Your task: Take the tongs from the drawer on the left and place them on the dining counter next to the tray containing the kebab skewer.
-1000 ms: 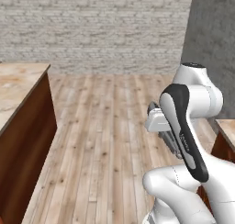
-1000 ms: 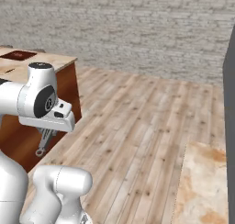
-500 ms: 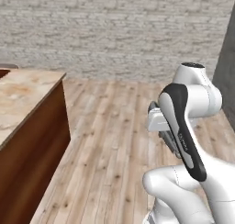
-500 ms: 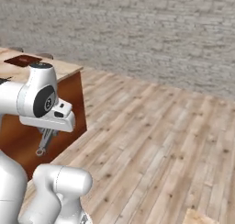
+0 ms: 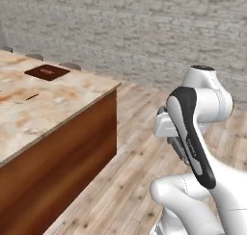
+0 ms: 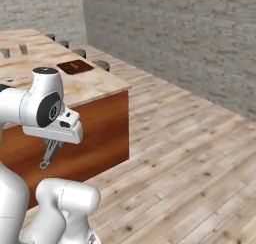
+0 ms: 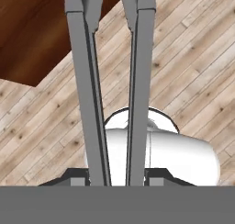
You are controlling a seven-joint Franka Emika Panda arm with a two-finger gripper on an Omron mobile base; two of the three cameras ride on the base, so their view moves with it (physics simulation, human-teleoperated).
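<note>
The dining counter point(image 5: 58, 99) looms nearer; claw point(image 7: 117, 175) clamps the tongs point(image 7: 114, 81).

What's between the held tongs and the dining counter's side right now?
Only bare wooden floor. In the right base view the tongs hang from the gripper in front of the dining counter, apart from its wood side.

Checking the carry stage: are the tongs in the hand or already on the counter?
In the hand: both tongs arms run up from between its fingers, over the floor.

Grey tongs point(image 7: 87, 81) – beige, rust-veined dining counter point(image 5: 72, 92) – reddish base
</note>
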